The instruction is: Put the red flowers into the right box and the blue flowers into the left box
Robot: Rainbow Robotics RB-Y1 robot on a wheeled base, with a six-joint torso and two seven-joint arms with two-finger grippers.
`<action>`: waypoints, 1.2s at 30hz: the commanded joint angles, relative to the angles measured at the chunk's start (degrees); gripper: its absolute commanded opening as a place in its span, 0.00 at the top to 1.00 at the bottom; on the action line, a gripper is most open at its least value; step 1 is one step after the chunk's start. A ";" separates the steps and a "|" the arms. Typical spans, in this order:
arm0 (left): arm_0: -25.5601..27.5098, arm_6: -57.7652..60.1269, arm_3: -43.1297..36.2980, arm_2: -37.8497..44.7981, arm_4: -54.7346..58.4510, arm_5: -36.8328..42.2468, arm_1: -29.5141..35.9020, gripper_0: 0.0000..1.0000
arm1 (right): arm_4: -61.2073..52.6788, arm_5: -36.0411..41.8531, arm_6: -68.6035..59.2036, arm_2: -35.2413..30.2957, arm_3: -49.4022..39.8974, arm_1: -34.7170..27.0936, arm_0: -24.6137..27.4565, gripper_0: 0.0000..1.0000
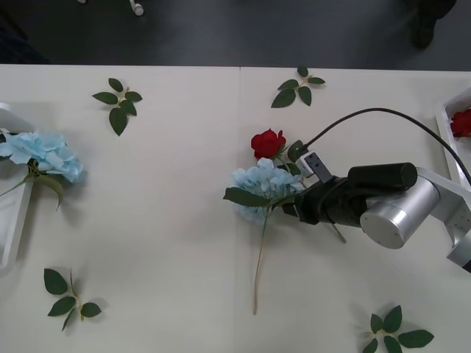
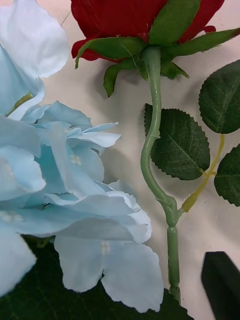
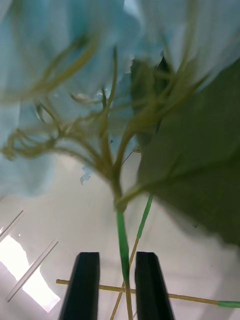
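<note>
In the middle of the table a red flower [image 1: 268, 143] lies beside a blue flower [image 1: 261, 184]. My right gripper [image 1: 291, 207] is low over them, open. The rose's stem [image 2: 155, 150] runs up past one black finger [image 2: 221, 282]; the other finger is hidden under the blue petals [image 2: 60, 175]. My left gripper [image 3: 116, 262] is opening around the thin green stem [image 3: 122, 240] of another blue flower [image 1: 43, 154], which hangs over the left box [image 1: 10, 220] at the table's left edge. The right box [image 1: 446, 126] at the right edge holds a red flower [image 1: 462, 122].
Loose green leaf sprigs lie at the back left [image 1: 119, 103], back centre [image 1: 298, 87], front left [image 1: 68, 294] and front right [image 1: 394, 332]. The right arm's black cable [image 1: 383, 112] arcs above the table. The centre blue flower's stem [image 1: 259, 272] points toward the front edge.
</note>
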 commanded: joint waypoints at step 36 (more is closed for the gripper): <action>7.43 -5.66 -39.05 8.23 33.15 22.47 -13.15 0.00 | -0.35 11.24 -1.15 -10.24 -10.60 -2.58 -0.85 1.00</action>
